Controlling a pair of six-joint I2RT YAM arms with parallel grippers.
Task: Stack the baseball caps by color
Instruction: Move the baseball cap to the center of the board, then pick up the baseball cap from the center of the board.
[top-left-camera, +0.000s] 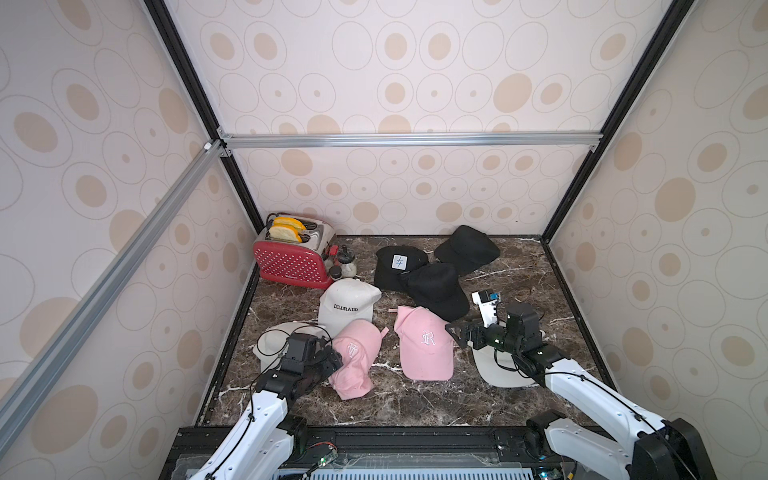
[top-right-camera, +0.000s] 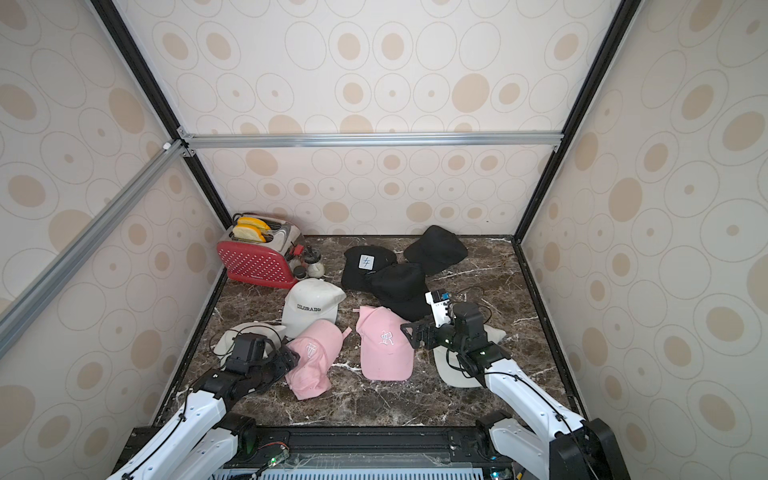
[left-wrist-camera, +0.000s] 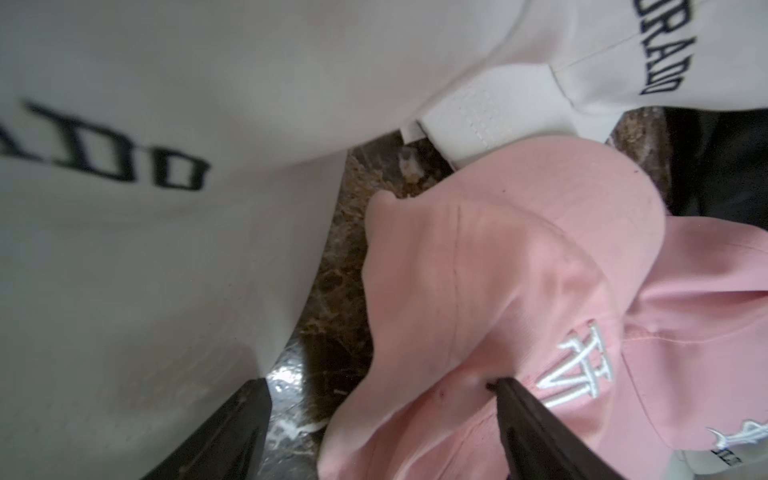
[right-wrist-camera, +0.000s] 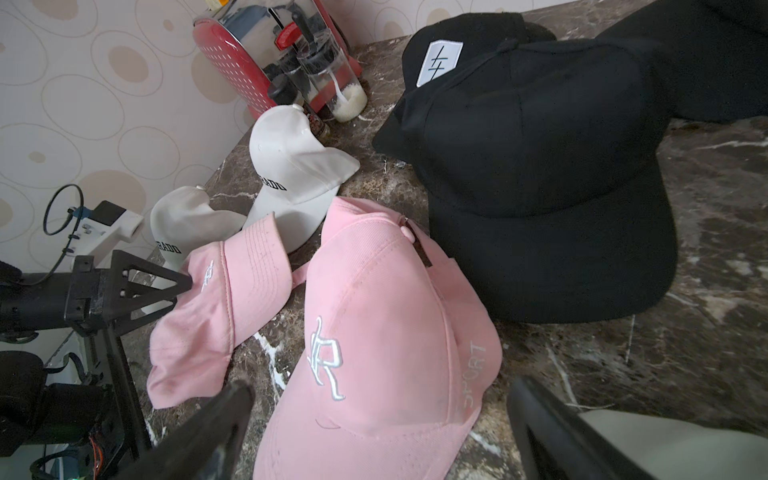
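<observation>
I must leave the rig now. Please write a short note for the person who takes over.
Left tool: open, jaws astride the edge of the left pink cap, one finger touching it.
Right tool: open, empty, by the right pink cap.
Off-white caps: one mid-table, one under the left arm, one under the right arm.
Black caps: three bunched at the back.
Done: no stack yet.
Left: stack all three colours.

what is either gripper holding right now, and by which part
Nothing is gripped. The left gripper is open astride the crown of the leftmost pink cap, one finger touching it; the right gripper is open and empty.
</observation>
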